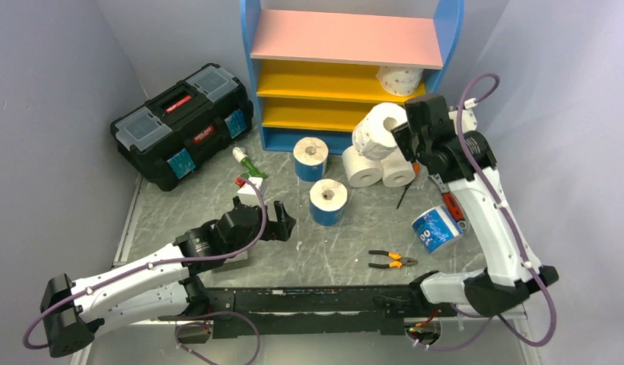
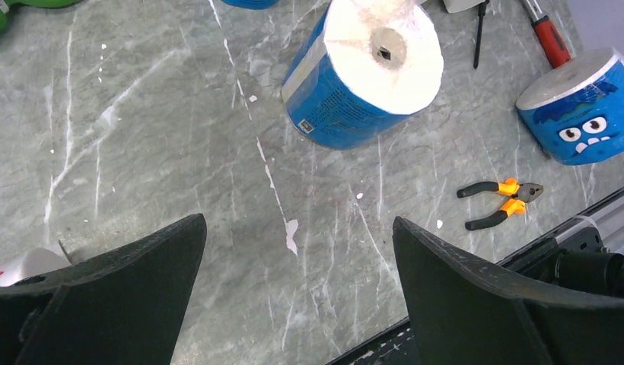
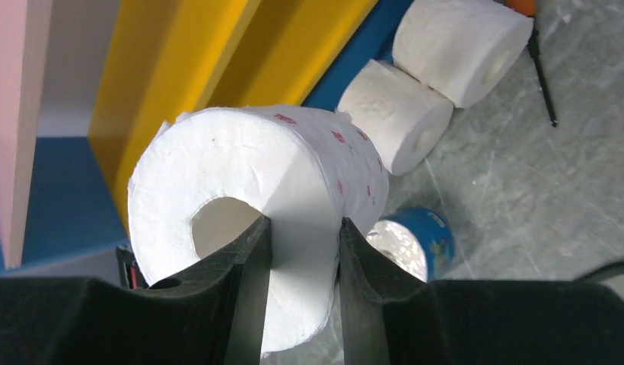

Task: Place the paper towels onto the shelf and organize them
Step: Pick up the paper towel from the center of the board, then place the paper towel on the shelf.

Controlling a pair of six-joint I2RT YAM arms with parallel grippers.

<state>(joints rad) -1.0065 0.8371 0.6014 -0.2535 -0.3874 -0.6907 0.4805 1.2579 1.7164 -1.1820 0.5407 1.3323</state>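
Note:
My right gripper point(image 1: 396, 137) is shut on a white pink-dotted roll point(image 1: 376, 129), one finger in its core, one outside, held in the air before the shelf point(image 1: 347, 38); the right wrist view shows the roll point(image 3: 294, 167) near the yellow boards point(image 3: 218, 46). One dotted roll point(image 1: 400, 79) sits on the upper yellow board. Two plain white rolls point(image 1: 362, 167) point(image 1: 399, 173) lie on the table below. Three blue-wrapped rolls stand or lie on the table point(image 1: 310, 158) point(image 1: 328, 201) point(image 1: 434, 230). My left gripper point(image 1: 282, 222) is open and empty, low over the table near the blue roll point(image 2: 362, 72).
A black toolbox point(image 1: 181, 125) stands at the back left. Orange-handled pliers point(image 1: 391, 261) lie at the front, a red-handled tool point(image 1: 450, 205) and a thin black tool point(image 1: 404, 196) near the right arm. A green-and-white object point(image 1: 248, 169) lies near the left gripper.

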